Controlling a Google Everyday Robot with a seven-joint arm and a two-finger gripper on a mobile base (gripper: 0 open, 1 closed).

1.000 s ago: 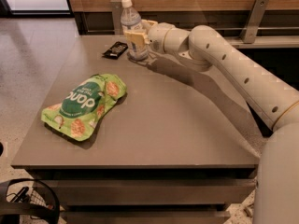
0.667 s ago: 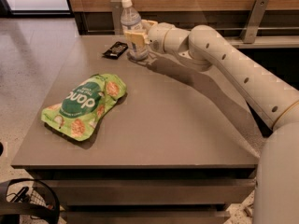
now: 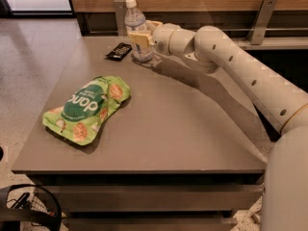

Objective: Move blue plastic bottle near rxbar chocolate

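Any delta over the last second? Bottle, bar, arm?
No visible change. The gripper is at the blue plastic bottle, same as before. The bottle stands upright at the far side of the table, just right of the rxbar chocolate. The green snack bag has not moved either.

The grey table (image 3: 183, 129) carries three things. A green bag (image 3: 86, 109) lies flat towards its left front. The bar (image 3: 119, 51) lies near the far edge, with the bottle (image 3: 134, 20) standing upright just beside it. The gripper (image 3: 139, 35) is at the bottle
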